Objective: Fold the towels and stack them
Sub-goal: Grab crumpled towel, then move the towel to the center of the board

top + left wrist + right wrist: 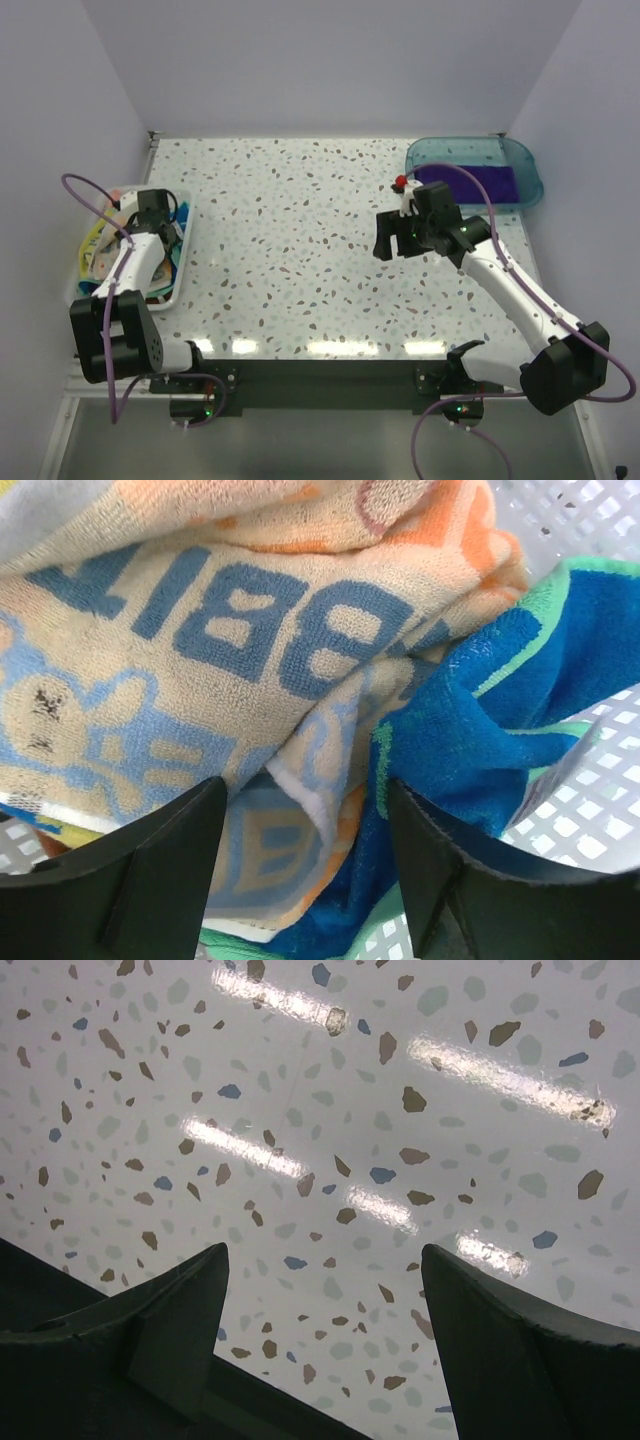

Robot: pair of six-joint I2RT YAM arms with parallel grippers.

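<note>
Purple towel (pixel 487 183) looks folded in the tray (pixel 527 160) beyond the right claw (pixel 320 1260), so we judge one done; the rest sit heaped in the basket (pixel 186 262), unfolded. Our left claw (pixel 305 790) is spread down among them, a fold of the rabbit towel (pixel 200 630) between its fingers (pixel 150 880), not yet pinched; a blue and green towel (pixel 500 710) lies just to its right. The right claw is spread, empty, above the table (pixel 350 1110)

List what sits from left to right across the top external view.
The white basket heaped with towels → bare speckled tabletop → right gripper, open above the table → blue tray holding the purple towel.
</note>
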